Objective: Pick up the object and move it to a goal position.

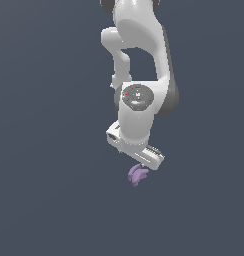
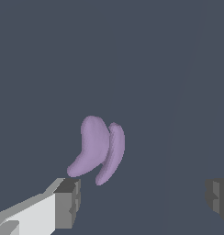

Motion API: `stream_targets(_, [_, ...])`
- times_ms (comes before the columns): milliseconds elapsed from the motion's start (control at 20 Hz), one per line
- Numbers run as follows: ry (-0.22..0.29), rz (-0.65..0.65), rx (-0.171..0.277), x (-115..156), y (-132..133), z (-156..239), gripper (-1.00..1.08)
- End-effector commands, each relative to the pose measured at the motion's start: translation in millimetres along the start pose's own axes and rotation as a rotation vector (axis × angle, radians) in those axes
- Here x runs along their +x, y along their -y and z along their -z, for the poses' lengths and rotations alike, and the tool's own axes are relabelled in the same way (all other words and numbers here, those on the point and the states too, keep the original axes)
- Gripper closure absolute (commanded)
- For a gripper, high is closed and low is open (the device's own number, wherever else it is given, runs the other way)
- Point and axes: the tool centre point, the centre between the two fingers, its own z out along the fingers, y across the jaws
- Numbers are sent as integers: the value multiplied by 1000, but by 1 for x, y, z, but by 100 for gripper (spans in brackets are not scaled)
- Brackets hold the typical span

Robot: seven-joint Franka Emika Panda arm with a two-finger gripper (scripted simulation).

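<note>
Two grey fingertips (image 2: 68, 204) are sitting nearest the wrist camera, wide apart and holding nothing. Between them, closer to one fingertip, the purple lump (image 2: 98, 149) is lying on the dark floor (image 2: 40, 69). The white hand (image 1: 142, 163) is hanging right above it. The arm looks to be getting ready to grab. Next, the hand probably needs to go lower and squeeze.

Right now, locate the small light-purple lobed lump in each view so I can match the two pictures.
Exterior view: the small light-purple lobed lump sits low in the picture near the middle, just beneath the white gripper, over plain dark ground.
Wrist view: the lump shows as two curved lobes, just beyond the grey-tipped fingers, nearer to one of them.
Shared landmark: the gripper, jaws apart.
</note>
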Motion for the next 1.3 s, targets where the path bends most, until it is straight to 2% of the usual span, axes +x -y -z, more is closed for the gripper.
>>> stream_targets(0, [2,-61,-4,2,7,-8,-92])
stream_targets(600, [5,-272,-21,4,31,-36,-92])
stream_targets(1250, [6,-315,-26,4,36,-47,-92])
